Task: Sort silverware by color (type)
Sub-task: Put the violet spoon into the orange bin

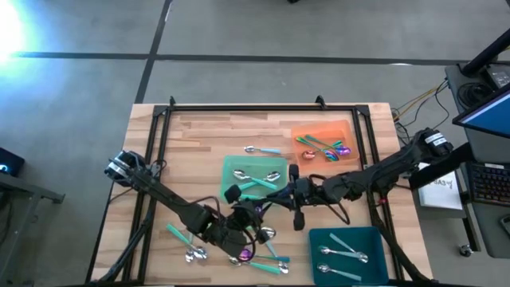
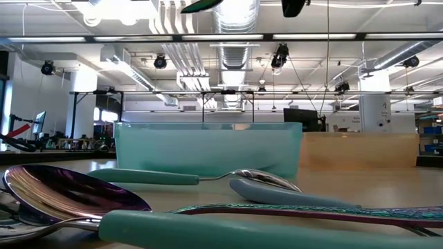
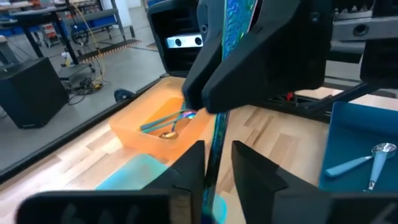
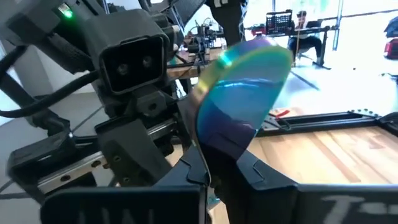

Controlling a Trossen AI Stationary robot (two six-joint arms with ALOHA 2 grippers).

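An iridescent blue-purple spoon (image 4: 245, 87) with a slim handle stands upright in the clenched right gripper (image 4: 214, 171); the left gripper (image 3: 216, 165), fingers parted, flanks its handle.

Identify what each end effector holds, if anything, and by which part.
The right end effector grips an iridescent spoon at the neck, just below its bowl. The left end effector stands open around the spoon's handle and does not clamp it.
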